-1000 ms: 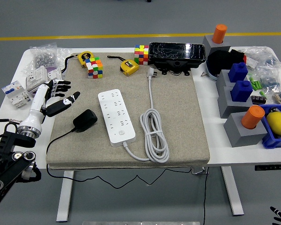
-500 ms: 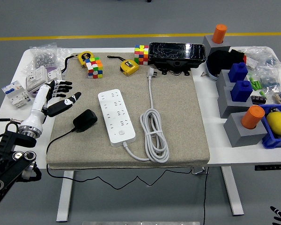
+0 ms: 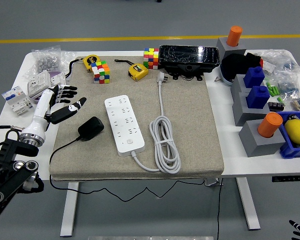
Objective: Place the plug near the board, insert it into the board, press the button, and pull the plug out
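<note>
Over at the left edge of the table point(image 3: 20, 67) the robot's left hand point(image 3: 60, 102) hangs above the grey mat point(image 3: 190, 130), its fingers point(image 3: 67, 90) spread loosely and gripping nothing, the thumb pointing off to the right. Just below and to the right of those fingertips, apart from them, the black plug point(image 3: 90, 127) lies flat on the mat, its thin black cord point(image 3: 60, 147) trailing down and left over the mat's edge. Right beside the plug, a small gap between them, sits the white power board point(image 3: 124, 124), lying lengthwise with its button end nearest the front of the table. The board's own white cable point(image 3: 164, 145) is coiled on its right side and runs up to a white plug point(image 3: 161, 77) near the far edge. Behind are two colourful cubes point(image 3: 101, 71) and two yellow tape measures point(image 3: 137, 71), then a black box point(image 3: 189, 57). Further right stand grey blocks point(image 3: 257, 137) with orange and blue pieces. At the bottom right corner only a few dark fingertips of the right hand point(image 3: 299, 229) show; I cannot tell how they are set.
</note>
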You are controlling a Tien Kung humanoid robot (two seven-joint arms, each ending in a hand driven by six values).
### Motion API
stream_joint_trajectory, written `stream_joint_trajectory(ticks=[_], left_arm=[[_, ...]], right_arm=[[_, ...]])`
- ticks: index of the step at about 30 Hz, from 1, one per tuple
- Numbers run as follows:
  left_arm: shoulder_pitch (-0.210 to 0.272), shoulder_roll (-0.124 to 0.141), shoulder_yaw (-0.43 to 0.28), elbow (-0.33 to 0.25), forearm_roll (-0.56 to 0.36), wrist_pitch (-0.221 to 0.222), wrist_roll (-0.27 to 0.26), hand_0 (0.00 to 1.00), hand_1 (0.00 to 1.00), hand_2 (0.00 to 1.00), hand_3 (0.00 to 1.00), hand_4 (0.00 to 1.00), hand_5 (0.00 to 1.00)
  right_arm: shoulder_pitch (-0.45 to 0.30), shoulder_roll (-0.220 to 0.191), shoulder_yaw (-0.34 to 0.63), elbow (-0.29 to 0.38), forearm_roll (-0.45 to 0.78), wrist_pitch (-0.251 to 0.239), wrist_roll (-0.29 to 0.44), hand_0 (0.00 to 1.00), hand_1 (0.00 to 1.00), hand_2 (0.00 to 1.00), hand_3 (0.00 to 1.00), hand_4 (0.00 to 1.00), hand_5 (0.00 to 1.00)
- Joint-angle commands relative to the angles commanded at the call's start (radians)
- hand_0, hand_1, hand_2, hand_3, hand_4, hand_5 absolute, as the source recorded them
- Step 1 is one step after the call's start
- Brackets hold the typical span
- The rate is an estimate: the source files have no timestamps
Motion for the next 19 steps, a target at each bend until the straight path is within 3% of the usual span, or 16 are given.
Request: stream_joint_trajectory(ticks=[19], left_arm=[[-0.008, 0.002, 0.002, -0.002, 0.001, -0.001, 0.002, 0.565, 0.662, 0.651, 0.628, 0.841, 0.368]], right_arm=[[0.012, -0.011, -0.014, 0.001, 0.002, 0.000, -0.002, 0.562, 0.640, 0.625, 0.603, 0.967, 0.501]])
